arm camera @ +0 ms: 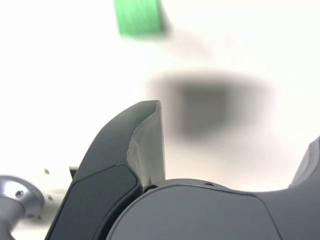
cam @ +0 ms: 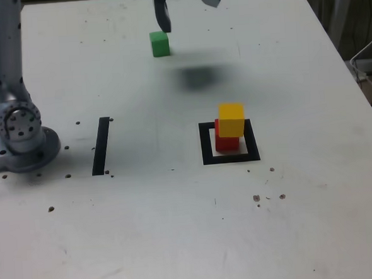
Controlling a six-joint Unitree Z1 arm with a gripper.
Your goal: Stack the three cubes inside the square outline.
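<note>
Claw (cam: 191, 16) spread and empty above the table (cam: 153, 224), third cube to fetch.
Rising upright at the exterior view's left, the arm (cam: 5, 49) runs out of frame, its claw hanging high, fingers downward; inside the square outline (cam: 207, 157), the yellow cube (cam: 231, 119) sits on the red cube (cam: 227, 143), while the green cube (cam: 160, 45) lies well apart near the far edge; the step looks like collecting green, so the next move likely calls for centring over it, lowering and closing.
</note>
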